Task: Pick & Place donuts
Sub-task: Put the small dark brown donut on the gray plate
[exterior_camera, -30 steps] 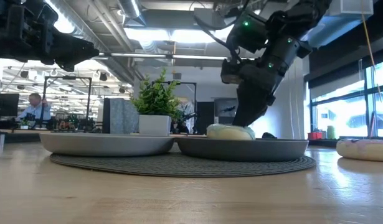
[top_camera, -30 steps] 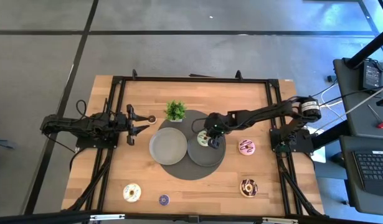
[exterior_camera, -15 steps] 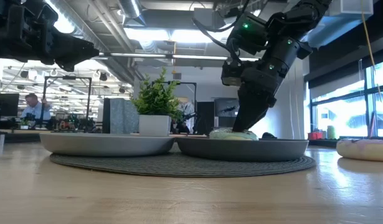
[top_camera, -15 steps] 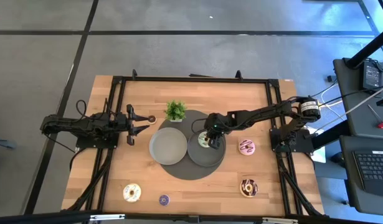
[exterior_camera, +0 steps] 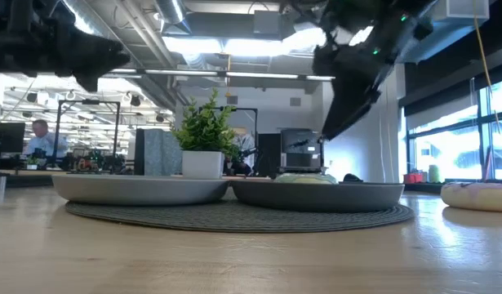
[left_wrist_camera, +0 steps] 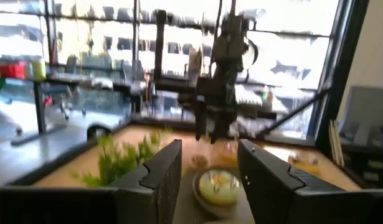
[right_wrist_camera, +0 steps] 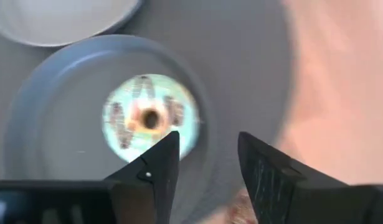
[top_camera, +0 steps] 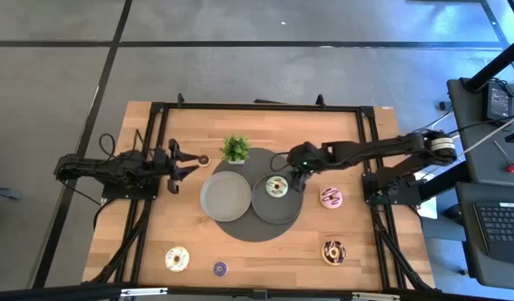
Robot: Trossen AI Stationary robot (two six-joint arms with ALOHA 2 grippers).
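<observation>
The green-iced donut (top_camera: 277, 186) lies flat on the right-hand grey plate (top_camera: 277, 209), with nothing touching it; it also shows in the right wrist view (right_wrist_camera: 151, 118) and the low view (exterior_camera: 304, 176). My right gripper (top_camera: 299, 177) hangs open above the plate's right part, clear of the donut (right_wrist_camera: 207, 163). My left gripper (top_camera: 183, 161) waits open at the table's left, next to a tiny brown donut (top_camera: 204, 160). On the bare wood lie a pink donut (top_camera: 331, 197), a chocolate donut (top_camera: 333, 251), a cream donut (top_camera: 177, 258) and a tiny purple donut (top_camera: 220, 268).
A second grey plate (top_camera: 226, 195) sits left of the first, both on a dark round mat (top_camera: 250, 230). A small potted plant (top_camera: 235, 148) stands just behind the plates. A black frame (top_camera: 257, 106) rims the table.
My right gripper has opened and let go of the green donut, then risen and drawn back toward the table's right edge. The donut has settled flat on the right plate and stays there.
</observation>
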